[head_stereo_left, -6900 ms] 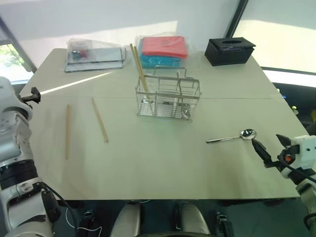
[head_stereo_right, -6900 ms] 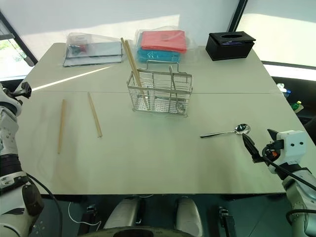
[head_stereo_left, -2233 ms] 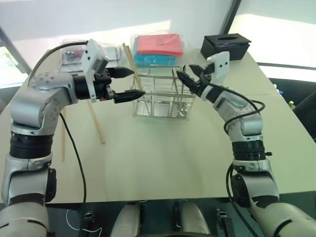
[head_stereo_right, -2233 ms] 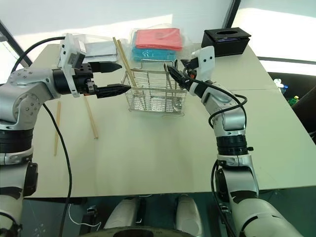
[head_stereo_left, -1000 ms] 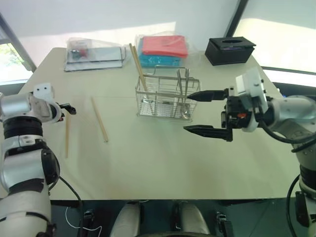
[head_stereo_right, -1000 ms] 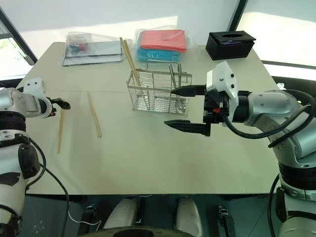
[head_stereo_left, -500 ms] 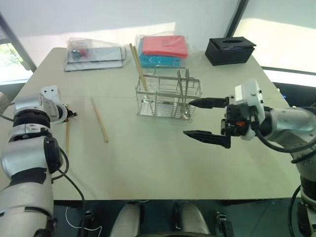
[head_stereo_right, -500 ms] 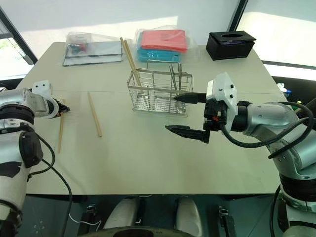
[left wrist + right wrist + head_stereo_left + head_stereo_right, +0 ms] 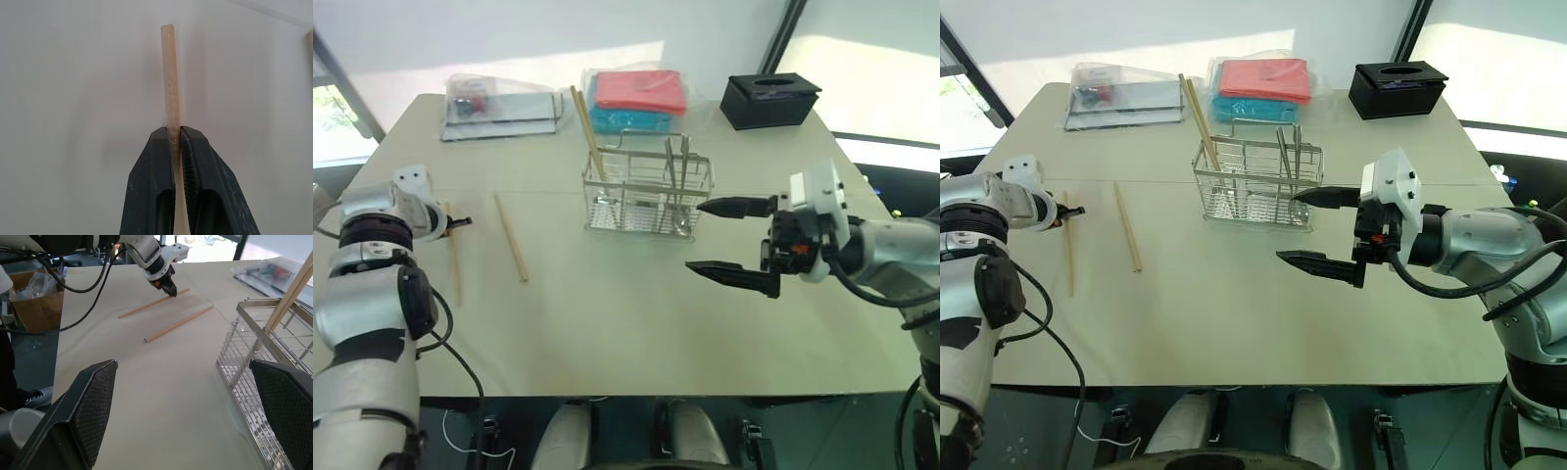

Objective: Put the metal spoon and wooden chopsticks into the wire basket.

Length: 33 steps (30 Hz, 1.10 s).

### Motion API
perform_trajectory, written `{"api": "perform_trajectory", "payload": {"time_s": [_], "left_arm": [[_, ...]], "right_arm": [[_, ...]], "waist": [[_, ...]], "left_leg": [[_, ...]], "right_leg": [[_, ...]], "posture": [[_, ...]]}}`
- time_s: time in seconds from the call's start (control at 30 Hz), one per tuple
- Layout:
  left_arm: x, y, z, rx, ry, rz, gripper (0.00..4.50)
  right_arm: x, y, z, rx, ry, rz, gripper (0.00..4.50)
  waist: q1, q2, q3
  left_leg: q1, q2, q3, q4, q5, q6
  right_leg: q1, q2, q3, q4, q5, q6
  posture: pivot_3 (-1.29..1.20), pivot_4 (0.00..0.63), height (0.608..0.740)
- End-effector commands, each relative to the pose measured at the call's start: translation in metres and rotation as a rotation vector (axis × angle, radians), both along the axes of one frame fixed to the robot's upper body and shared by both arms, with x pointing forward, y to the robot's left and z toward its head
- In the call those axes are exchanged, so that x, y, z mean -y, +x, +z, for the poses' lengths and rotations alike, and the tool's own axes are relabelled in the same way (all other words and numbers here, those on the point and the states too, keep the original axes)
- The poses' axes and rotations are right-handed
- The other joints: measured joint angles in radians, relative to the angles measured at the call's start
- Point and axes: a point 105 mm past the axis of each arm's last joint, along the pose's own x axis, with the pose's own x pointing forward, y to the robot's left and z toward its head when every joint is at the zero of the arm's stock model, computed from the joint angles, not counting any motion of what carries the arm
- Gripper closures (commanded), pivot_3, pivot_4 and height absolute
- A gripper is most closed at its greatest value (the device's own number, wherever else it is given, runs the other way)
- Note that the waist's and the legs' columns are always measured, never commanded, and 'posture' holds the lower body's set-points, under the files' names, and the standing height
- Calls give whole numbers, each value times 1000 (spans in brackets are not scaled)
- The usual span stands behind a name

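The left gripper (image 9: 460, 223) was at the left edge of the frame, over the tabletop (image 9: 607, 323), with its two black fingers (image 9: 156, 196) pressed together on one end of a wooden chopstick (image 9: 454, 259); the left wrist view showed the stick pinched between the pads with a short length standing clear beyond the tips. The rest of that chopstick ran almost straight down the frame, and whether its far end rested on the tabletop could not be told. A second chopstick (image 9: 510, 237) lay flat on the tabletop just to the right of the first, apart from it. Two further wooden chopsticks (image 9: 588, 137) stood leaning in the left end of the wire basket (image 9: 646, 201), which sat at upper centre of the frame. The metal spoon (image 9: 681, 186) stood handle-up in the right end of the basket. The right gripper (image 9: 724, 238) was held right of centre, below and to the right of the basket, fingers spread wide apart and holding nothing. Along the top of the frame sat a clear packet (image 9: 499, 103), a red and blue bundle (image 9: 636, 98) and a black box (image 9: 769, 100).
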Motion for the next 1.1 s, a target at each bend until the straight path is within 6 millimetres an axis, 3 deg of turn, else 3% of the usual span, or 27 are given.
{"api": "perform_trajectory", "payload": {"time_s": [0.03, 0.13, 0.17, 0.23, 0.27, 0.33, 0.4, 0.5, 0.67, 1.1], "left_arm": [[-1, 14, 90, 406, 41, -38, 4471], [15, 10, 156, 749, 64, -107, 4471], [29, 4, 185, 893, 67, -155, 4471], [50, -6, 220, 1077, 47, -219, 4471], [73, -8, 239, 1153, 7, -286, 4471], [115, -10, 263, 1244, -59, -410, 4471], [148, -9, 271, 1271, -103, -511, 4471], [187, -2, 267, 1261, -128, -629, 4471], [234, 13, 236, 1186, -92, -754, 4471], [274, 28, 165, 1066, -98, -850, 4471]], "right_arm": [[4, -3, 12, 48, 22, -24, 0], [4, -3, 13, 44, 38, -38, 0], [3, -3, 13, 41, 45, -43, 0], [2, -4, 13, 36, 52, -50, 0], [2, -4, 12, 35, 54, -54, 0], [1, -4, 11, 36, 60, -62, 0], [1, -4, 10, 38, 65, -72, 0], [-1, -5, 9, 39, 73, -87, 0], [-1, -8, 9, 46, 86, -116, 0], [4, -10, 9, 55, 102, -181, 0]], "waist": [[0, 0, 0], [0, 0, 0], [1, 0, 0], [4, 0, 0], [7, 0, 0], [24, -1, 0], [30, -1, 0], [26, 2, -1], [22, 3, -1], [26, 2, 0]], "left_leg": [[0, 0, 0, 0, 0, 0], [0, 0, 0, 0, 1, -2], [0, 0, 0, 0, 2, -5], [0, -1, 0, 0, 3, -6], [0, -2, 0, 0, 3, -6], [0, -2, 0, 1, 2, -5], [0, -3, 0, 2, 0, -1], [1, -4, 2, 2, -1, 1], [1, -2, 3, 2, -1, 3], [1, -2, 3, 2, -2, 5]], "right_leg": [[0, -1, 0, 0, 0, 0], [0, -2, 0, -1, 0, 0], [0, -3, 0, -2, 0, 0], [2, -4, -1, -2, 0, 0], [2, -4, -1, -3, 1, 1], [3, -5, -2, -4, 1, 2], [5, -5, -2, -5, 2, 3], [5, -5, -2, -5, 2, 4], [4, -1, -2, -4, 2, 4], [5, -1, -2, -5, 2, 4]], "posture": [[0, 150, 667], [0, 150, 667], [0, 150, 667], [0, 150, 667], [0, 150, 667], [0, 150, 667], [0, 150, 667], [0, 150, 667], [0, 150, 667], [0, 150, 667]]}}
